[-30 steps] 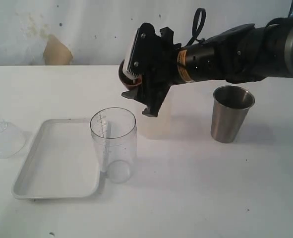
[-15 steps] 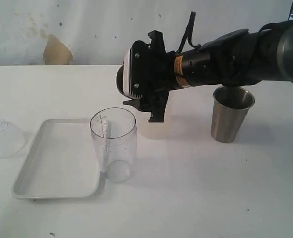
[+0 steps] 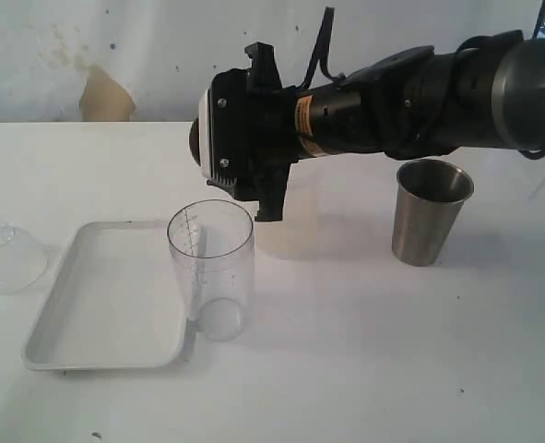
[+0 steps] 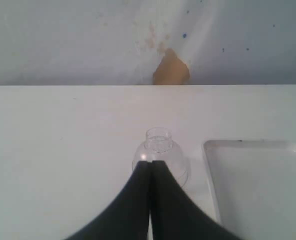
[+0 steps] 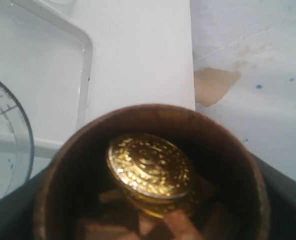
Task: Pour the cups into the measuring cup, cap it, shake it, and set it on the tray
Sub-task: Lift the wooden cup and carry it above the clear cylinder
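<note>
Grips brown cup in right end effector, left end effector clenched; risks misaligned tip dropping coin outside measuring cup

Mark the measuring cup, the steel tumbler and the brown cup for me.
measuring cup (image 3: 210,263), exterior view, clear side wall.
steel tumbler (image 3: 427,226), exterior view, outer wall.
brown cup (image 5: 223,160), right wrist view, inner wall.

Probably a robot test bench: bare white table against a stained white wall.
</note>
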{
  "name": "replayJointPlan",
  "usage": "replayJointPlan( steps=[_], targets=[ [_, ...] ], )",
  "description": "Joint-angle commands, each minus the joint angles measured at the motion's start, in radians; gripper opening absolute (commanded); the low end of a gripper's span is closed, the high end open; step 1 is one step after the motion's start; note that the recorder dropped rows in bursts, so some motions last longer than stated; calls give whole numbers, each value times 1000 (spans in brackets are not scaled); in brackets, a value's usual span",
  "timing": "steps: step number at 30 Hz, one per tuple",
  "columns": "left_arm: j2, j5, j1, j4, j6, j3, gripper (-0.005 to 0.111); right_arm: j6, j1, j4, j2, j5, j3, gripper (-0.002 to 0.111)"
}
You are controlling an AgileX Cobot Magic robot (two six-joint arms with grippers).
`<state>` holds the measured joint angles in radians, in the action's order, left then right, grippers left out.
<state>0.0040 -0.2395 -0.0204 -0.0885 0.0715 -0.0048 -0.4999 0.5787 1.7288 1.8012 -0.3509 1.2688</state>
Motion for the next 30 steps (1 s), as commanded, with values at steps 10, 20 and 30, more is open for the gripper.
replayJointPlan(
  steps=[10, 20, 30],
  targets=[
    [-4, 4, 4, 6, 3, 5, 0, 28, -2, 16, -14, -16, 8, 0],
    [-4, 4, 4, 6, 3, 5, 0, 53, -2, 16, -57, -30, -16, 0],
    [-4, 4, 4, 6, 3, 5, 0, 104, 11, 16, -57, 53, -37, 0]
  ],
)
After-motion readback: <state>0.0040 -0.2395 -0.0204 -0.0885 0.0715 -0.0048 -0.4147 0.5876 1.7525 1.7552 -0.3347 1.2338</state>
